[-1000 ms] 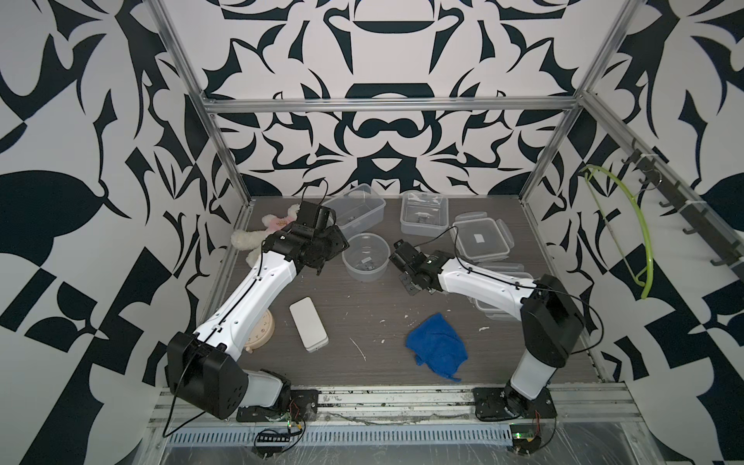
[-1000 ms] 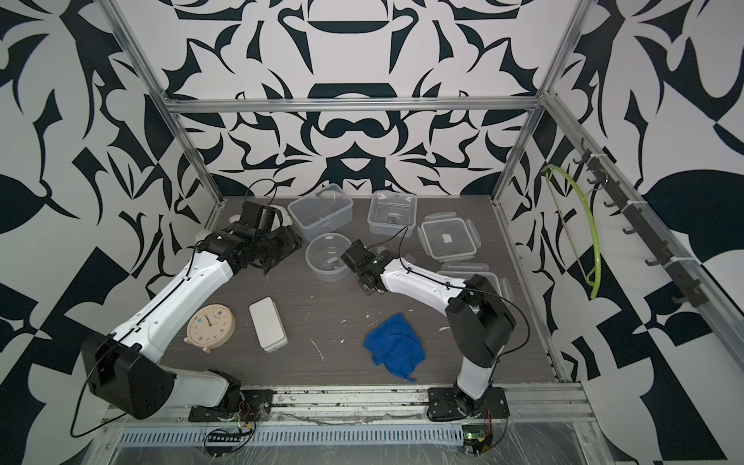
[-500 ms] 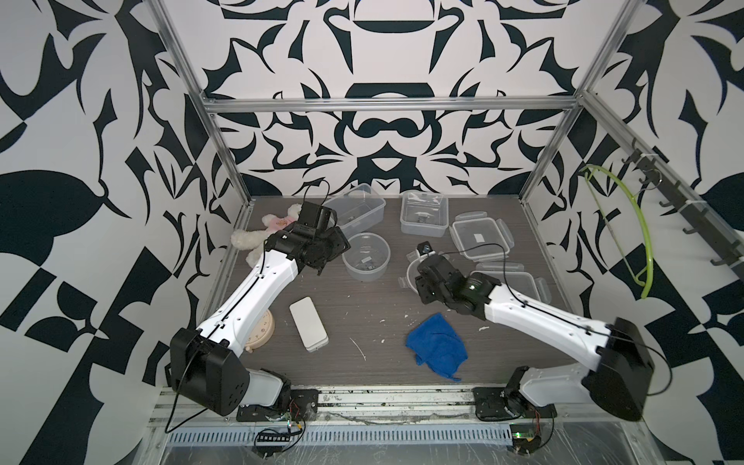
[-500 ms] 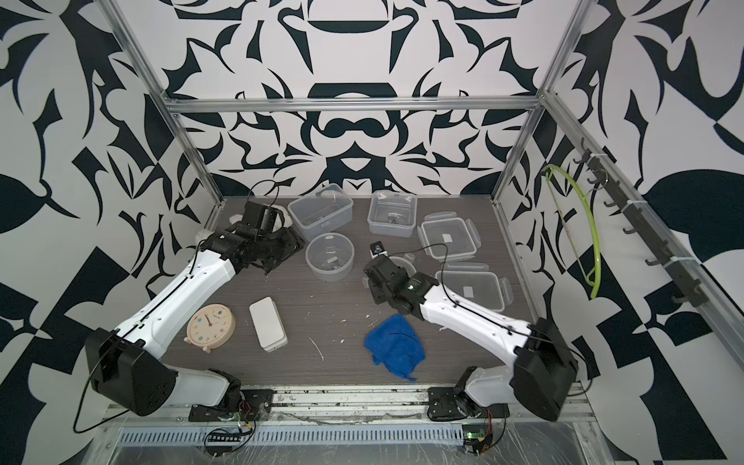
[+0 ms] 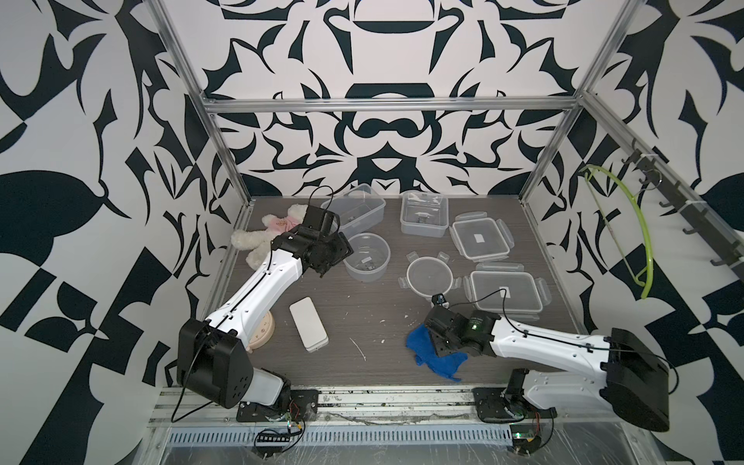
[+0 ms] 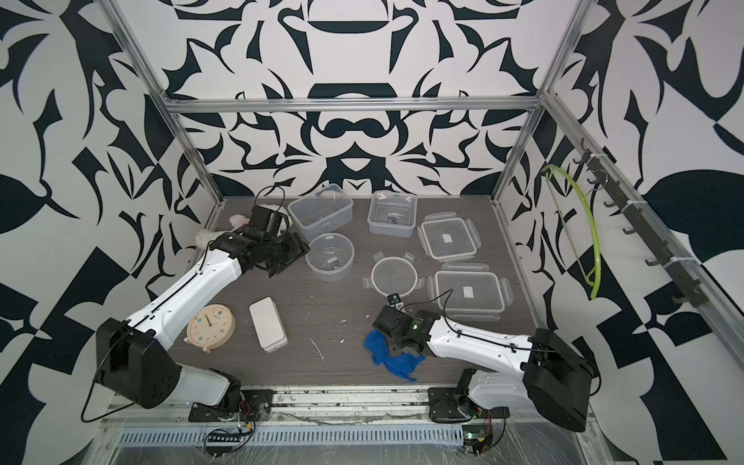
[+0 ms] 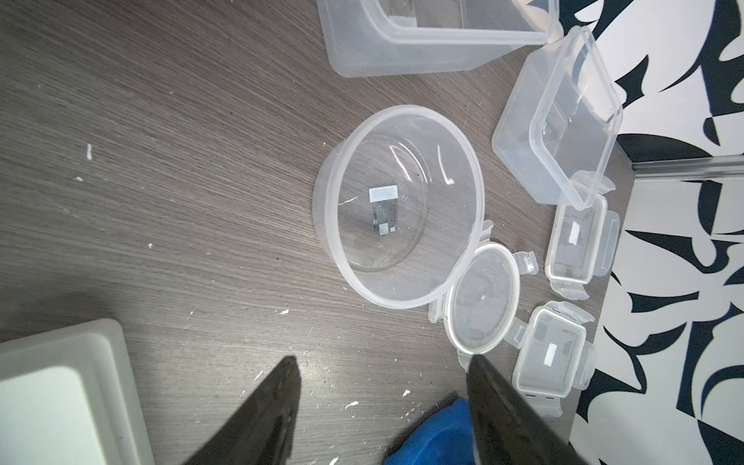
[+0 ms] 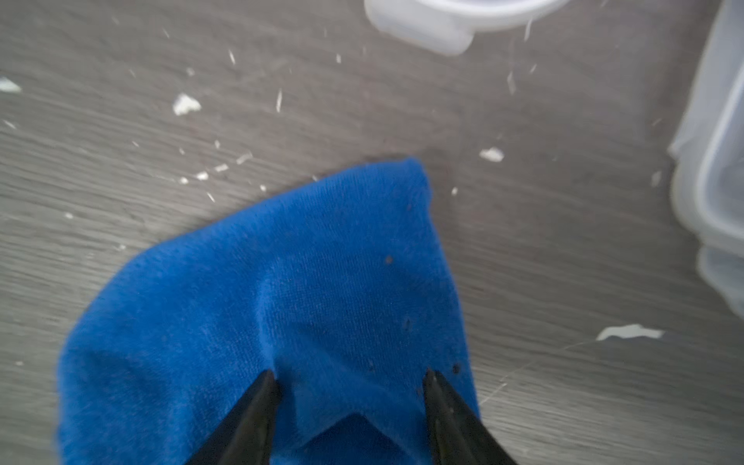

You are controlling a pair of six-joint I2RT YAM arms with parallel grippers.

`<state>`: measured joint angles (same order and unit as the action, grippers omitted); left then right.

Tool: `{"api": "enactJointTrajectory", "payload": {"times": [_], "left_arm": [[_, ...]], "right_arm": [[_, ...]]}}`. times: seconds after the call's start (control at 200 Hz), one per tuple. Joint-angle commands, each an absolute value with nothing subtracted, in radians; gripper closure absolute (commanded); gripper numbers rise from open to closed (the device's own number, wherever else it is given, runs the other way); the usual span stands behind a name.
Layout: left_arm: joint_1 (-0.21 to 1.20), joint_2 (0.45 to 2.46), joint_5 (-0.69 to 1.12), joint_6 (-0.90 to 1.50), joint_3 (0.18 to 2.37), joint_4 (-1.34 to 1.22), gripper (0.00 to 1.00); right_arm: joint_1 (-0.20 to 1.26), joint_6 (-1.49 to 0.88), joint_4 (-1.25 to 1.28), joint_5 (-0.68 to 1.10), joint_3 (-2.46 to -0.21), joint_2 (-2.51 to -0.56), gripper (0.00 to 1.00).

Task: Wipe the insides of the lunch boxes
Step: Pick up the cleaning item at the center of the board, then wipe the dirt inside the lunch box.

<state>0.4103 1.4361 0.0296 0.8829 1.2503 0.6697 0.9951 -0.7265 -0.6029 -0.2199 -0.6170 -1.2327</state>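
**Fig.** Right gripper (image 8: 350, 373), swung away from the round clear plastic lunch box (image 5: 368, 257) at eleven o'clock, now hangs spread over the crumpled blue terry cloth (image 5: 418, 346) at five o'clock. Pickup judged next, before any wiping. Left gripper (image 7: 382, 359) spread, empty, beside that box.

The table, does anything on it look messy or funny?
Yes. Little white scraps are scattered over the table, like crumbs nobody swept up. A teddy bear lies in the back corner and an alarm clock sits near the front, which seem odd beside open lunch boxes. The blue cloth is crumpled.
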Motion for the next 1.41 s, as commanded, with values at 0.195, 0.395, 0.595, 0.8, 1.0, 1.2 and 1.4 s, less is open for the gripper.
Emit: {"api": "enactJointTrajectory", "payload": {"times": [0.195, 0.395, 0.595, 0.8, 1.0, 1.2, 1.4], "left_arm": [[0.407, 1.449, 0.053, 0.894, 1.223, 0.649, 0.31], [0.407, 1.478, 0.074, 0.891, 1.209, 0.636, 0.31], [0.406, 1.522, 0.064, 0.862, 1.210, 0.647, 0.32], [0.407, 1.577, 0.025, 0.834, 1.244, 0.662, 0.35], [0.401, 1.682, 0.018, 0.808, 1.326, 0.675, 0.40], [0.397, 1.802, 0.038, 0.796, 1.398, 0.669, 0.67], [0.391, 1.888, 0.049, 0.784, 1.451, 0.687, 0.80]], "right_arm": [[1.007, -0.801, -0.409, -0.121, -0.538, -1.356, 0.37], [1.008, -0.777, -0.386, -0.158, -0.563, -1.432, 1.00], [1.003, -0.596, -0.553, -0.307, -0.802, -1.445, 1.00], [0.812, -0.407, -0.552, -0.186, -1.149, -1.477, 1.00], [0.691, -0.352, -0.508, -0.070, -1.514, -1.752, 1.00], [0.684, -0.341, -0.522, 0.094, -1.879, -2.097, 1.00], [0.693, -0.361, -0.503, 0.222, -2.010, -2.270, 1.00]]}}
